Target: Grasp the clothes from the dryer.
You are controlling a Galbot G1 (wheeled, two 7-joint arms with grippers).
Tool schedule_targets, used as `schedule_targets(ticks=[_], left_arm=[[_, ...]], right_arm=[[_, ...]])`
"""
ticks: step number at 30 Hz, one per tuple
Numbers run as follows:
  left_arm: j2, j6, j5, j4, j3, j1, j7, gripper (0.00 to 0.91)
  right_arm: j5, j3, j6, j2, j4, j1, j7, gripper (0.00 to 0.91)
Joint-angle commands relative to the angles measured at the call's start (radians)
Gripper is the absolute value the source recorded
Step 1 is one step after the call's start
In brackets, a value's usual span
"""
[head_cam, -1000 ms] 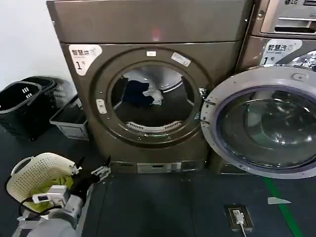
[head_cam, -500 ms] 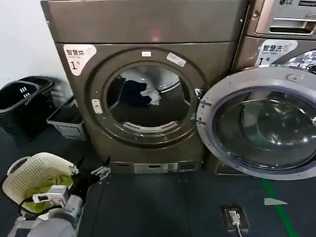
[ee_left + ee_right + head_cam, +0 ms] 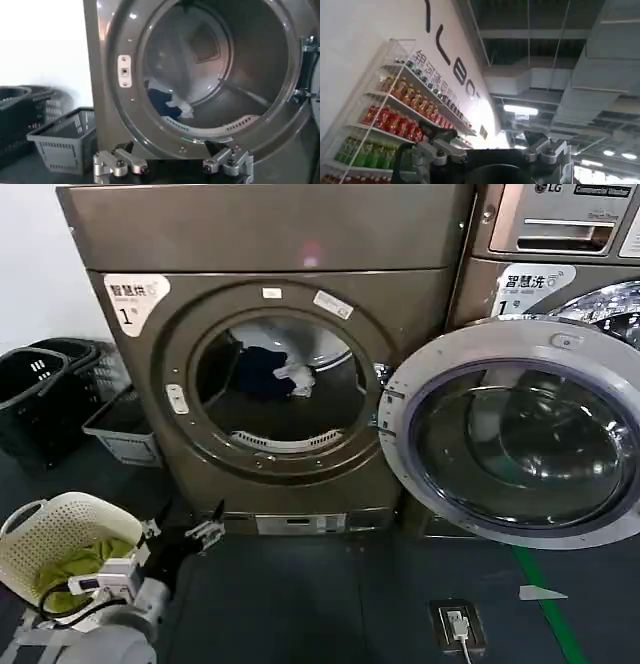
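Left tool: low in front of the dryer, below the porthole's lower left rim; fingers spread wide, nothing between them, clear of the machine.
Right tool: raised and pointed toward the ceiling, beside a wall shelf of bottles; fingers spread wide, empty.
Black baskets: on the floor at far left, against the wall.
Grey crate: on the floor just beside the dryer's left side.
Cream perforated basket: on the floor next to the left arm, with a yellow-green cloth inside.
Dryer: bronze-grey front loader, white sticker marked 1 at upper left, porthole open.
Clothes: inside the steel drum, toward the back and left of centre; dark navy garment with the smaller white cloth touching its right edge.
Door: swung fully open to the right, glass facing forward, in front of the neighbouring machine.
LG machine: to the right of the dryer.
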Motion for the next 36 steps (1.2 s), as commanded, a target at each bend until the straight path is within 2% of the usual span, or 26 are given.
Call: schedule_targets(ticks=[1,14,36], left_arm=[[0.001,0.000,0.000,-0.004,0.000,0.002,0.000,0.907],[0.000,0.000,-0.001,-0.008,0.000,0.003,0.001,0.907],[0.018,0.002,0.000,0.026,0.031,-0.045,0.006,0.907]], right_arm=[[0.002,-0.002,0.000,0.005,0.005,0.001,0.000,0.907],[0.029,0.009,0.031,0.003,0.002,-0.013,0.003,0.907],[0.038,0.032,0.034,0.003,-0.002,-0.021,0.006,0.907]])
